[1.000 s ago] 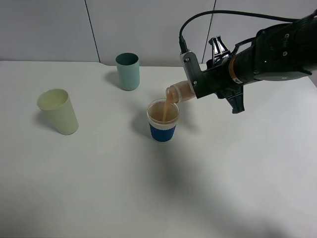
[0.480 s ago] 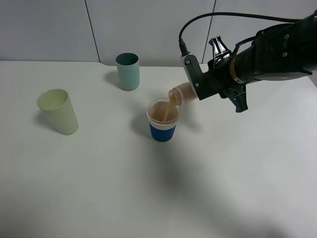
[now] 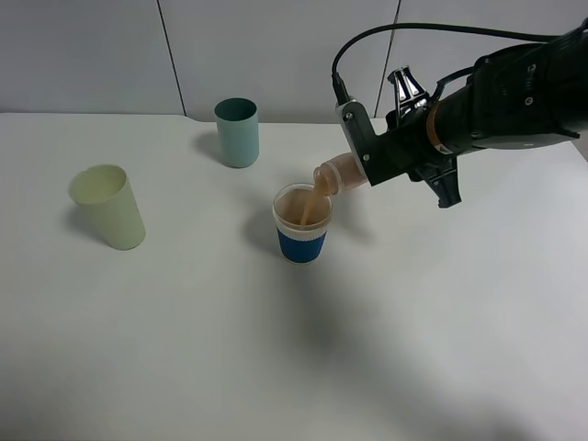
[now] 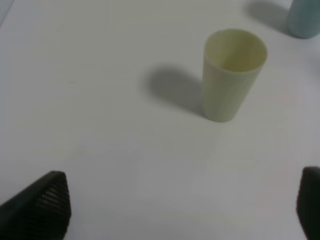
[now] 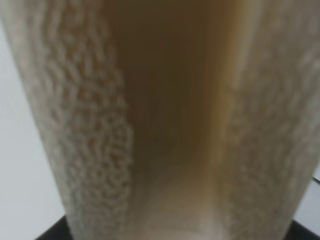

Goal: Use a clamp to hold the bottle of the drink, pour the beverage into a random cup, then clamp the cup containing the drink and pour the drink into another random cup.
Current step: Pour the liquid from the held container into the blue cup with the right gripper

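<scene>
My right gripper (image 3: pixel 366 163) is shut on the drink bottle (image 3: pixel 336 175), tipped with its mouth over the blue paper cup (image 3: pixel 302 223). A brown stream runs from the bottle into that cup, which holds brown drink. The bottle (image 5: pixel 170 120) fills the right wrist view with brown liquid inside. A pale yellow cup (image 3: pixel 108 207) stands at the left and a teal cup (image 3: pixel 237 132) at the back. My left gripper (image 4: pixel 180 210) is open; its dark fingertips (image 4: pixel 42 202) frame the yellow cup (image 4: pixel 232 72), which stands some way ahead of it.
The white table (image 3: pixel 276 349) carries only the three cups. The right arm's cable (image 3: pixel 413 28) loops above the arm. A grey panelled wall (image 3: pixel 92 55) runs behind the table's back edge. The teal cup's base (image 4: pixel 306 19) shows at the corner of the left wrist view.
The right gripper and bottle have stayed over the blue cup, still pouring. The cups have not moved.
</scene>
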